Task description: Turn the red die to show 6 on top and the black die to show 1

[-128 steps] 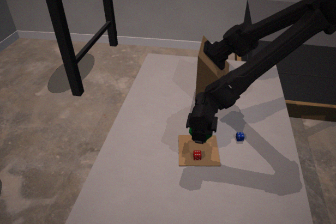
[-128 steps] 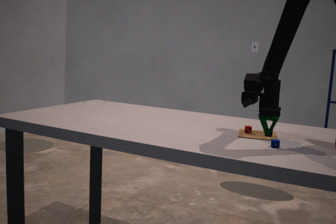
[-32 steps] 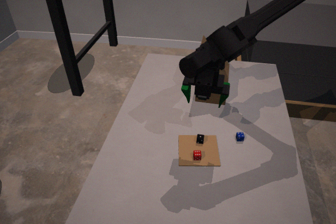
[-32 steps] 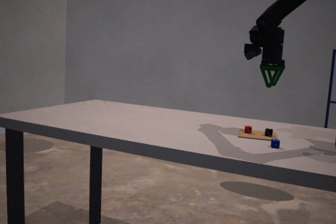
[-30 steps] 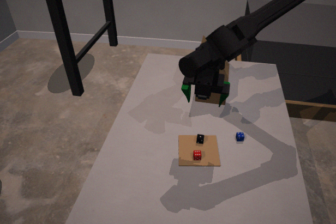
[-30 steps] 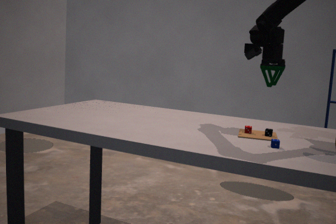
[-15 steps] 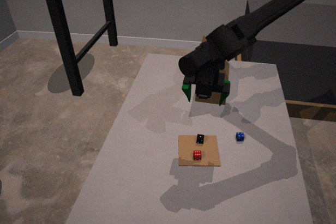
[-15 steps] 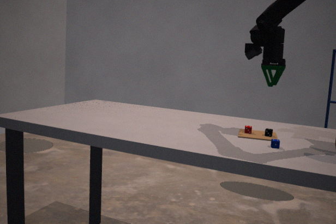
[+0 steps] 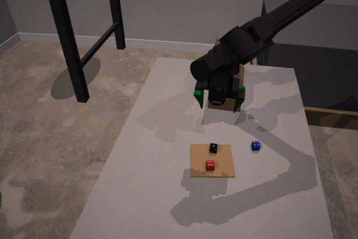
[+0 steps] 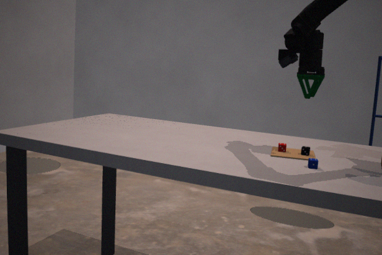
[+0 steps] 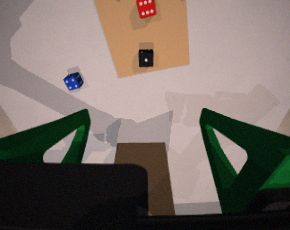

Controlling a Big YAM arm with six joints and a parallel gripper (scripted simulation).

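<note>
The red die (image 9: 210,166) (image 10: 282,147) (image 11: 146,8) lies flat on the tan mat (image 9: 197,156) (image 10: 293,154) (image 11: 167,35), with six pips on top. The black die (image 9: 213,148) (image 10: 305,151) (image 11: 146,58) lies flat on the same mat, apart from the red one, with one pip on top. The blue die (image 9: 256,145) (image 10: 312,163) (image 11: 73,81) lies on the table beside the mat; its top appears to show four pips. My gripper (image 9: 218,110) (image 10: 308,97) (image 11: 144,114) is open and empty, high above the table and away from all the dice.
A brown board (image 9: 224,105) stands at the far end of the table (image 9: 145,203) (image 10: 139,142), partly hidden behind the arm in the top view. The arm's shadow crosses the table around the mat and the blue die.
</note>
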